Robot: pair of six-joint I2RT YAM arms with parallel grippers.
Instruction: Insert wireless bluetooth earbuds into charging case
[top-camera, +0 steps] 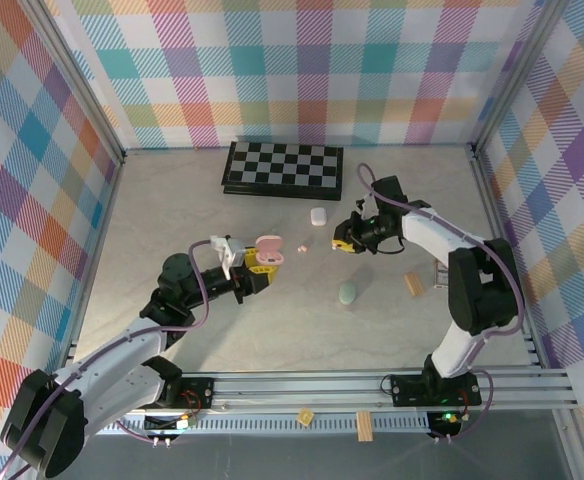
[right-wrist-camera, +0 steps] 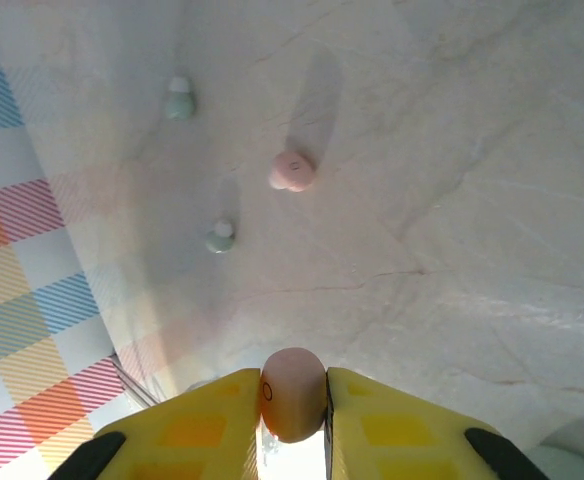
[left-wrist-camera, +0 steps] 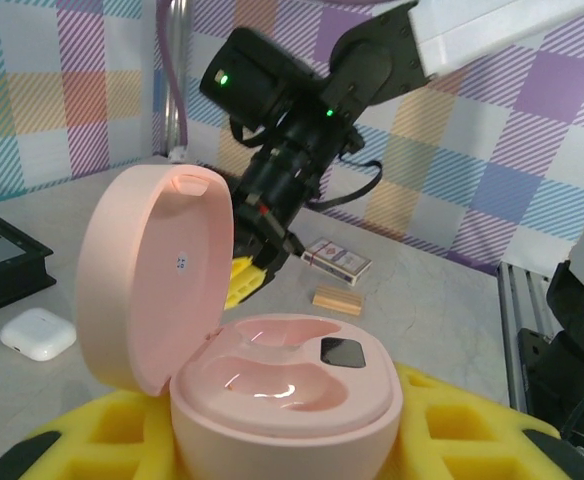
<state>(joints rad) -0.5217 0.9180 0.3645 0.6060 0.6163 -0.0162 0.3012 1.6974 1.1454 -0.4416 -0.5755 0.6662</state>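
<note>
Our left gripper (top-camera: 259,266) clamps the open pink charging case (left-wrist-camera: 282,390), lid tipped back so its empty sockets face up. Our right gripper (right-wrist-camera: 294,405) pinches one pink earbud (right-wrist-camera: 292,385), poised to deliver it. A second pink earbud (right-wrist-camera: 292,171) and two green earbuds (right-wrist-camera: 220,237) lie loose on the table (right-wrist-camera: 472,200).
</note>
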